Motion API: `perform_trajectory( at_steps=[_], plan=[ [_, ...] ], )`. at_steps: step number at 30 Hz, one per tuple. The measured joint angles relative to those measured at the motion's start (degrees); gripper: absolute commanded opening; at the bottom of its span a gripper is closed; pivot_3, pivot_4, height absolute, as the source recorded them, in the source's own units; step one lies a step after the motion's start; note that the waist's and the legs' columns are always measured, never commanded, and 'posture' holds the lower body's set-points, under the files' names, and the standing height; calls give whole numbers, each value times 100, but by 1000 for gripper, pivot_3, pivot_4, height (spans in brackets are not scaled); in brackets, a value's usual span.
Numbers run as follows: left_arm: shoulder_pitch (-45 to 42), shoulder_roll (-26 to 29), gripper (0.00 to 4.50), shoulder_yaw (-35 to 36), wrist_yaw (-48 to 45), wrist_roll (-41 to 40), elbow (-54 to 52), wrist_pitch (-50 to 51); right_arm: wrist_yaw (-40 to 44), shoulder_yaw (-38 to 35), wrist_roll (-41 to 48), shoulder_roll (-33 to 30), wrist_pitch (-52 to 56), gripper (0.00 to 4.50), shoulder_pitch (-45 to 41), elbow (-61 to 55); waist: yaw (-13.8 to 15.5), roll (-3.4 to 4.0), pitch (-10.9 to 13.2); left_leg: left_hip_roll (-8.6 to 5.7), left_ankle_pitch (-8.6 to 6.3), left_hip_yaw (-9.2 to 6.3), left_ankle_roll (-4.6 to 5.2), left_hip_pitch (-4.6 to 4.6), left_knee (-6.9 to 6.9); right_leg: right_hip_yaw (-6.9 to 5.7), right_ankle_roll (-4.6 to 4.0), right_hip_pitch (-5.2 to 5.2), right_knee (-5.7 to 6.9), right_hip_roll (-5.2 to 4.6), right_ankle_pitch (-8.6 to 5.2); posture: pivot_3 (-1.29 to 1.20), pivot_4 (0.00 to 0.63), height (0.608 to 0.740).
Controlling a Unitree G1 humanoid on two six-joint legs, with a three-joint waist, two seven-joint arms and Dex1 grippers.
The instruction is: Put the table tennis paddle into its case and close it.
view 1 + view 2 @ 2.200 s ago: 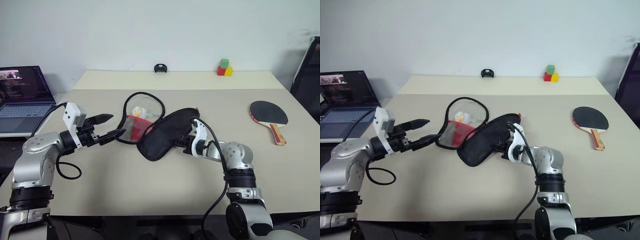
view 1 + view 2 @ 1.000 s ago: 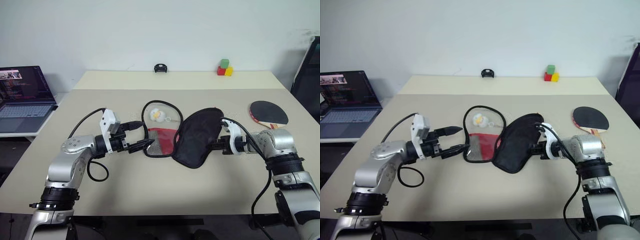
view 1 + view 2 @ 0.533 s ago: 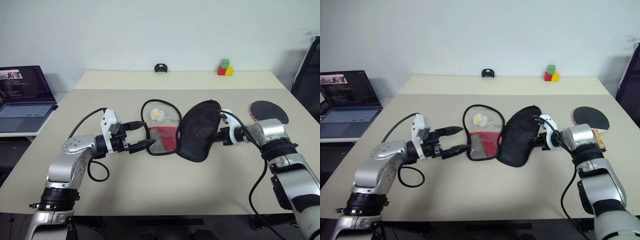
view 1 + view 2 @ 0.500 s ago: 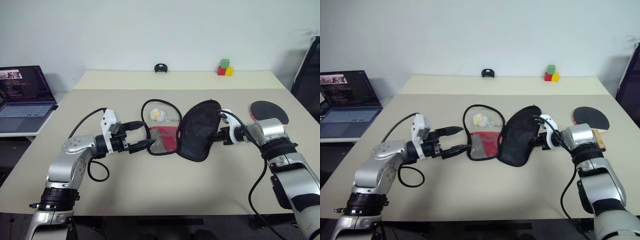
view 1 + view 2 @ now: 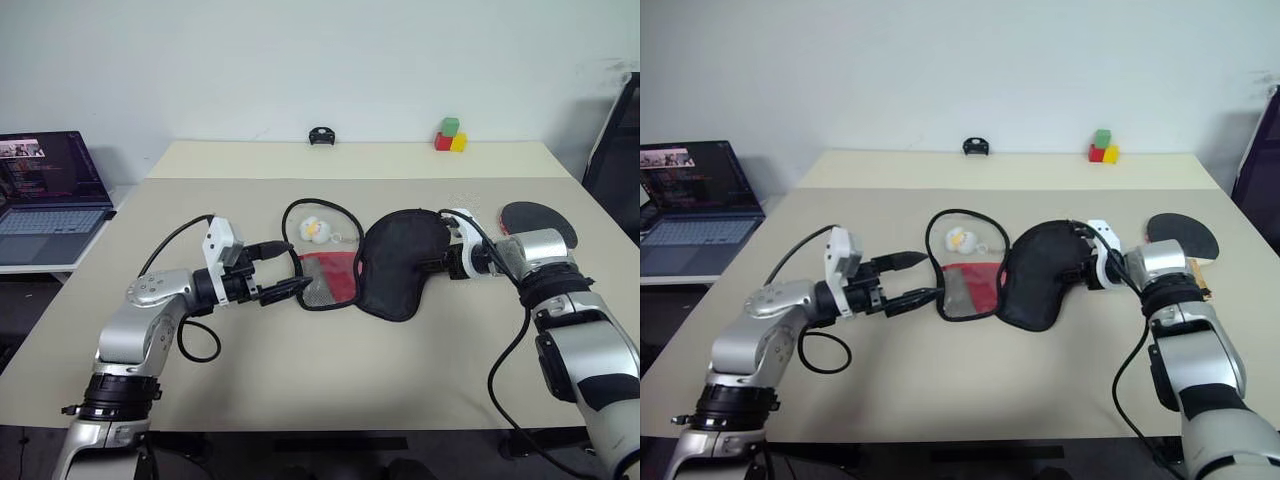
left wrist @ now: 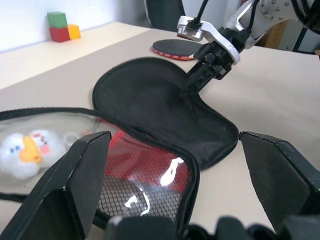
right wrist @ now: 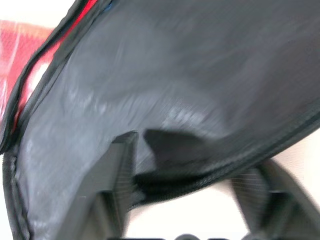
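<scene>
The right gripper [image 7: 185,165] is seen with its fingers parted around the zipper edge of the case [image 5: 395,268]; whether that edge is gripped cannot be told. The case is spread open flat just ahead of it, the red mesh half beyond the black flap. Across the case, the left gripper [image 5: 283,270] is held wide open beside that half. The table tennis paddle [image 5: 538,218] is lain behind the right gripper.
</scene>
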Motion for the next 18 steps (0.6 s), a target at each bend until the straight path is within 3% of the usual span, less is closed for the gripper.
perform_trajectory(
  at_steps=[5, 12, 18],
  plan=[
    [-23, -30, 4500, -15, -2, 1, 2, 0, 2, -265, 26, -138, 238, 3758, 19, -100, 1, 0, 0, 0, 0, 0, -1, -2, -1, 0, 0, 0, -1, 0, 0, 0, 150, 740],
    [-12, -77, 4500, -23, 6, 0, 1, -9, -357, -909, 529, -92, 1528, 3758, 1320, -2253, 4, -4, -3, 3, 0, -4, 1, -5, -1, -4, 0, 1, -1, 1, 0, 0, 150, 740],
    [7, -88, 4500, -21, 14, 1, 5, -10, -1121, -1669, 921, 443, 2384, 3758, 2272, -4072, 0, -4, -3, 3, -10, -4, 17, -1, 1, -2, 0, 1, 5, 1, 0, 0, 150, 740]
  ],
)
